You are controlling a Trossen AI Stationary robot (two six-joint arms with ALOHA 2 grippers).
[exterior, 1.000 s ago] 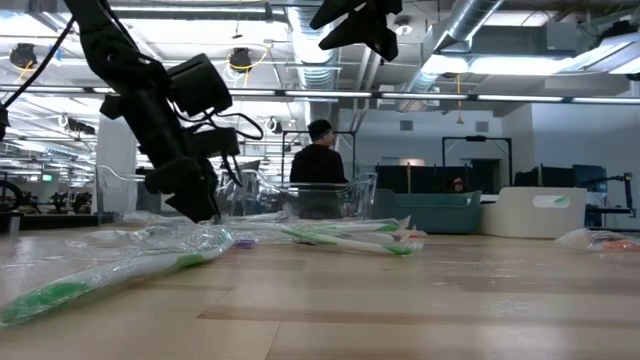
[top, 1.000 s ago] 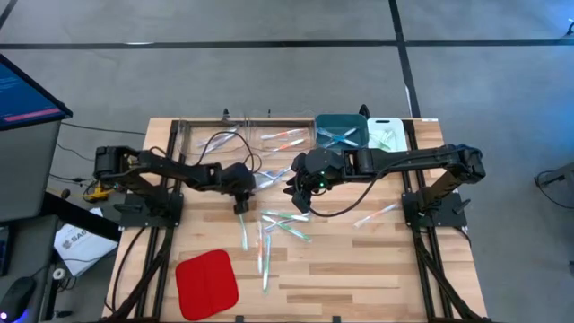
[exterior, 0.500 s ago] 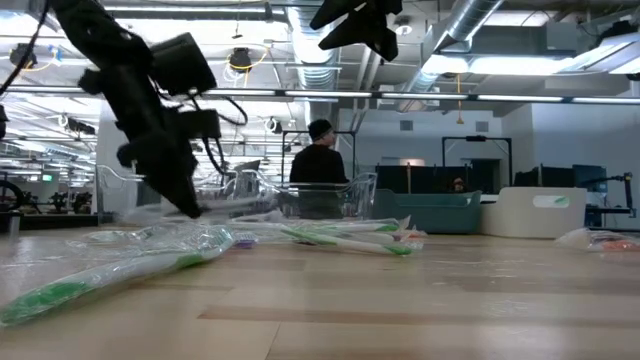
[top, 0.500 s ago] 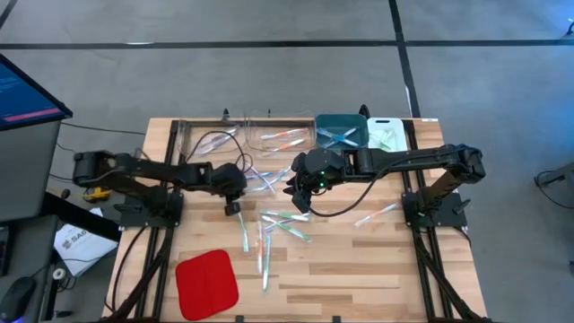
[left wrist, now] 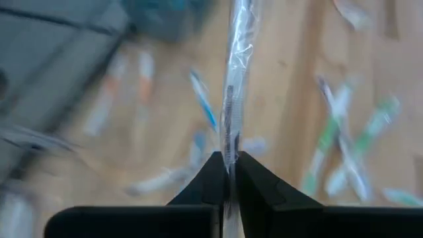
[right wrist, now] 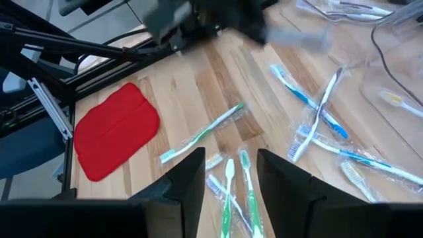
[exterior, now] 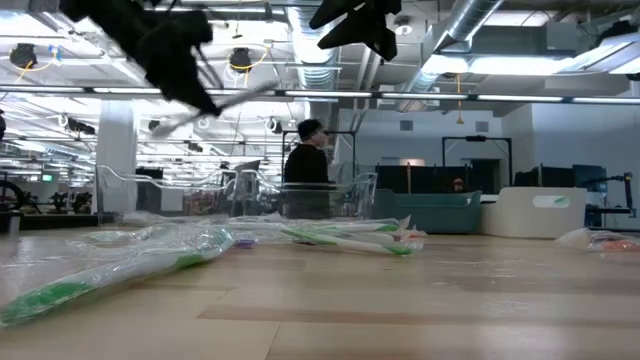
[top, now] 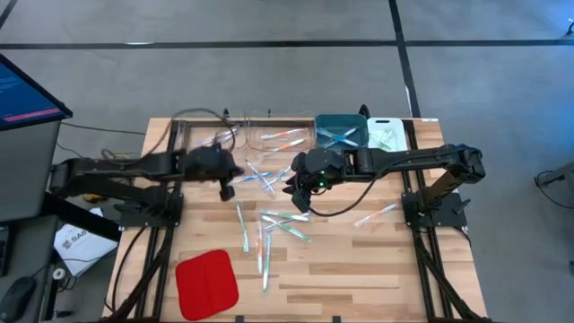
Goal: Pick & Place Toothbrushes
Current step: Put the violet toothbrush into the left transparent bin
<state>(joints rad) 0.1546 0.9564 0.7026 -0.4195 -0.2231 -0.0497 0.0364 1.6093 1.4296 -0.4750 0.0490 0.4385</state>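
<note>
Several toothbrushes (top: pixel 273 224) in clear wrappers lie scattered on the wooden table (top: pixel 377 269), seen also in the right wrist view (right wrist: pixel 205 135). My left gripper (top: pixel 226 186) hangs above the table's left middle, shut on one wrapped toothbrush (left wrist: pixel 236 73), which shows as a pale stick (exterior: pixel 240 100) high in the low view. My right gripper (top: pixel 301 192) hovers open over the middle of the table, its fingers (right wrist: pixel 193 180) apart with nothing between them, above the loose toothbrushes. My left gripper pinches the wrapped toothbrush between its two fingers (left wrist: pixel 210 177), near the middle of the stick (left wrist: pixel 229 149). The toothbrush sticks out on both sides of the fingertips, across the way they point. It is lifted clear of the table and tilted.
At the far edge stand a clear bin (top: pixel 269 136), a teal bin (top: pixel 341 131) and a white bin (top: pixel 387 135), each with toothbrushes in it. A flat red pad (top: pixel 206 283) lies at the near left. Cables loop at the far left. A person stands beyond the table (exterior: pixel 308 160).
My left gripper has shut on a toothbrush that lay on the table, then risen, tipping up. The toothbrush has come up with it, clear of the pile.
</note>
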